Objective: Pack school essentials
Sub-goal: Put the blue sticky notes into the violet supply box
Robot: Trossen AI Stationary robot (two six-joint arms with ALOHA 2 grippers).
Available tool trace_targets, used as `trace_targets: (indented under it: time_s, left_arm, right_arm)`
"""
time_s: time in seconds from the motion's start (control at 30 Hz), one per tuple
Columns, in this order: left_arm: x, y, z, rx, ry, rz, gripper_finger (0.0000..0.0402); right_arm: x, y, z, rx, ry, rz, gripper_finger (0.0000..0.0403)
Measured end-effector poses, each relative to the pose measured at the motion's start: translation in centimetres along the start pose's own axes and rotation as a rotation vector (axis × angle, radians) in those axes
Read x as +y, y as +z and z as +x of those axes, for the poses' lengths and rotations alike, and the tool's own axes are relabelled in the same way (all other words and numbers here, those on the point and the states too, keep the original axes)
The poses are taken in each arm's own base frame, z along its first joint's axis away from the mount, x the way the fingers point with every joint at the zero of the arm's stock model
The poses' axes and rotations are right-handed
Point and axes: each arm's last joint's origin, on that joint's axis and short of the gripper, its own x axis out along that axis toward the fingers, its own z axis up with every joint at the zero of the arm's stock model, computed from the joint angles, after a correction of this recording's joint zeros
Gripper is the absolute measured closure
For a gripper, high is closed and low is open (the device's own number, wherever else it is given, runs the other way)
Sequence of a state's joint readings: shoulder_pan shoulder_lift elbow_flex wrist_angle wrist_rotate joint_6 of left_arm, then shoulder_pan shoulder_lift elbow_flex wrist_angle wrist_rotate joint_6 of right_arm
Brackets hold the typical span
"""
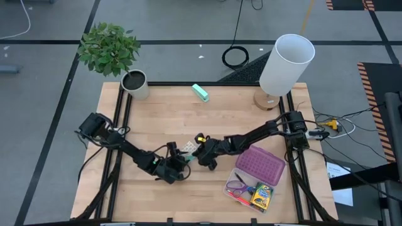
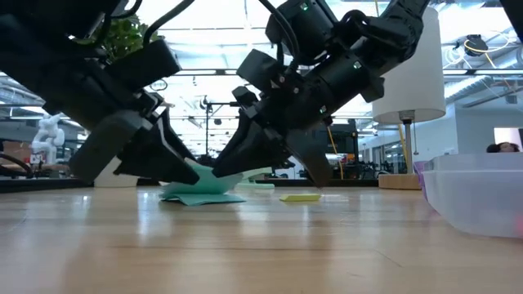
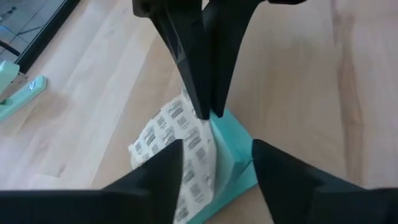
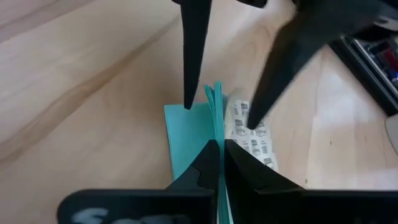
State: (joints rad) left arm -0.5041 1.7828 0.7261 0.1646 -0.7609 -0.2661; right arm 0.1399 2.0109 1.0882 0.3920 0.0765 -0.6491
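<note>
R gripper pinched on teal card edge; L gripper wide, straddling it. Risk: thin edge slips, card bends, grippers collide mid-table.

Robotics lab: taped concrete floor, trailing cables, another robot standing beyond the table.
</note>
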Motion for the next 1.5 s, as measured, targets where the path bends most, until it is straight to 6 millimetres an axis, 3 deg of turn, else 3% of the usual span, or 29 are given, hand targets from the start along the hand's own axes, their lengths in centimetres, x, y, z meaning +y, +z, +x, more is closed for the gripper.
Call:
trace_targets:
  time_s: [0.37,0.53,0.77,0.9,1.2,1.33,1.5]
  left_arm:
    - [0.01,-0.05,0.00,0.004,0.001,-0.005,0.0388]
    - [0.02,-0.04,-0.01,0.004,0.000,-0.021,0.0375]
    - [-0.06,-0.04,-0.01,0.010,-0.026,-0.022,0.0392]
    - [-0.06,-0.02,-0.02,0.008,-0.026,-0.028,0.0379]
    - [-0.10,0.23,-0.03,-0.013,-0.025,-0.047,0.0387]
    - [-0.06,0.28,-0.03,-0.020,-0.009,-0.050,0.0376]
    - [-0.05,0.28,-0.03,-0.021,-0.006,-0.049,0.0391]
  right_arm:
    - [-0.28,-0.24,0.02,0.007,-0.006,0.049,0.0391]
    - [-0.11,0.00,0.00,-0.001,-0.010,0.057,0.0345]
    - [0.01,0.37,-0.20,0.001,-0.023,0.020,0.0237]
    - [0.20,0.02,-0.18,0.023,0.014,-0.015,0.0209]
    - [-0.05,0.06,-0.15,0.008,0.001,-0.051,0.0257]
    - [-0.11,0.00,-0.14,0.010,0.001,-0.057,0.0301]
    - [-0.06,-0.02,-0.14,0.013,0.004,-0.061,0.0373]
